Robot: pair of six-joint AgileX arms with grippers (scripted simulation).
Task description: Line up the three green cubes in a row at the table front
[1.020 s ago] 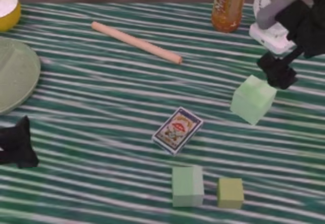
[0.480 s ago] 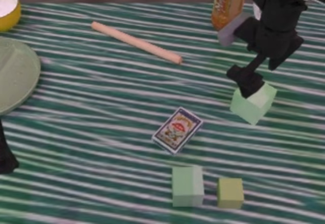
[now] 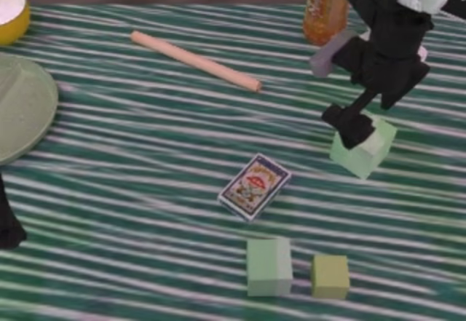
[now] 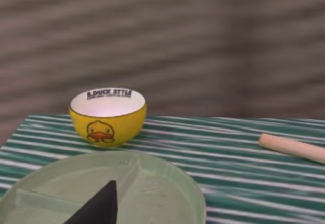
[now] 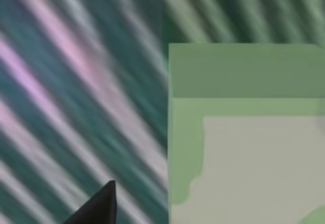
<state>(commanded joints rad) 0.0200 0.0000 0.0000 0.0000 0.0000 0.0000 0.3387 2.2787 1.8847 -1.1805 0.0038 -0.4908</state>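
Observation:
The large pale mint cube [image 3: 366,155] sits turned at an angle on the table [image 3: 145,161], at the right. My right gripper [image 3: 354,127] hangs open just over its back left corner. In the right wrist view the cube [image 5: 244,148] fills the right half of the picture, and striped cloth separates it from the one dark fingertip [image 5: 104,206] that shows. The medium mint cube [image 3: 269,266] and the small olive cube [image 3: 330,276] stand side by side near the front edge, a small gap between them. My left gripper [image 3: 7,223] is parked at the left edge.
A card box [image 3: 254,186] lies mid-table behind the medium cube. A wooden rod [image 3: 195,60] and an orange bottle [image 3: 325,4] are at the back. A pale green plate [image 3: 22,106] and a yellow duck bowl [image 3: 11,12] sit far left.
My right arm swung in from the right and settled over the large cube, then dropped slightly. My left gripper drew back to the left edge. None of the cubes moved.

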